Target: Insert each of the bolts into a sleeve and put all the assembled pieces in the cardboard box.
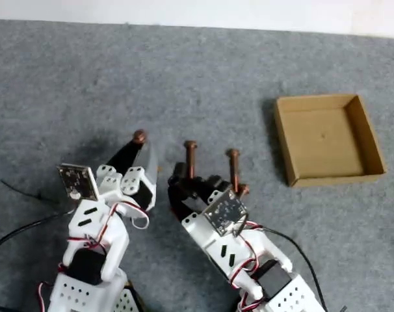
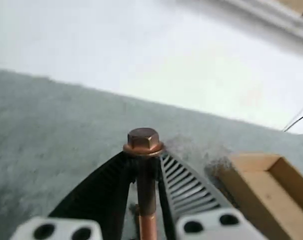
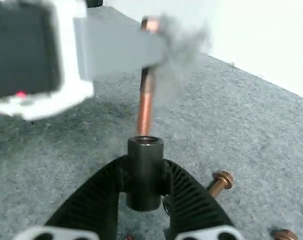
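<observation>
My left gripper (image 1: 140,146) (image 2: 144,162) is shut on a copper bolt (image 2: 143,142), whose hex head pokes out past the fingertips. To its right, my right gripper (image 1: 184,185) (image 3: 144,175) is shut on a black sleeve (image 3: 144,170) with its mouth facing up. The bolt (image 1: 190,159) (image 3: 144,107) in my left gripper looks in line with that mouth, shaft reaching the rim; how deep it goes I cannot tell. Two more bolts (image 1: 233,168) (image 3: 220,182) lie on the grey carpet to the right. The cardboard box (image 1: 285,140) (image 2: 251,180) sits at the far right, nothing inside.
The grey carpet (image 1: 86,84) covers the table up to a white wall at the back. The two arms stand close together near the front edge. Cables trail off at the front left and right.
</observation>
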{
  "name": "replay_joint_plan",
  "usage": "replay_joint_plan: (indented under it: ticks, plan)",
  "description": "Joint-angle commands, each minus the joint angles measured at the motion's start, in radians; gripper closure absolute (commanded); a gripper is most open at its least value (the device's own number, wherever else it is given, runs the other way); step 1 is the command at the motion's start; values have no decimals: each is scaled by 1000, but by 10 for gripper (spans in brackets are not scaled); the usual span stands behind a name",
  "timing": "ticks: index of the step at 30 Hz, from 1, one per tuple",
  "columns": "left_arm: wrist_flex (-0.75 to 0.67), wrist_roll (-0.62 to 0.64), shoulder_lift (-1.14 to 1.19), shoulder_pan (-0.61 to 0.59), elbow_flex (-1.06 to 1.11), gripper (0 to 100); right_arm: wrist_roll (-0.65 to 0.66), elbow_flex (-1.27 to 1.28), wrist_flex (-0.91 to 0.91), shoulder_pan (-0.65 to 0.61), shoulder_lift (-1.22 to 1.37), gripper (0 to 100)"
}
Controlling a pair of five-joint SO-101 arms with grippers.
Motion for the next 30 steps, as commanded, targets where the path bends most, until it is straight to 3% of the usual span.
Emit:
replay_joint_plan:
  ticks: [1,12,19,27,30]
  plan:
    - [-2,6,-22,41,-91,995,-5,128,1,-8,-7,994]
    - [-2,6,-22,48,-116,995,-5,128,1,-19,-7,994]
    - [0,6,-22,153,-79,995,-5,128,24,-59,-7,994]
    - [0,8,-22,160,-87,995,-5,128,22,-54,-15,994]
    - [6,64,-22,156,-99,995,-5,128,16,-18,-16,994]
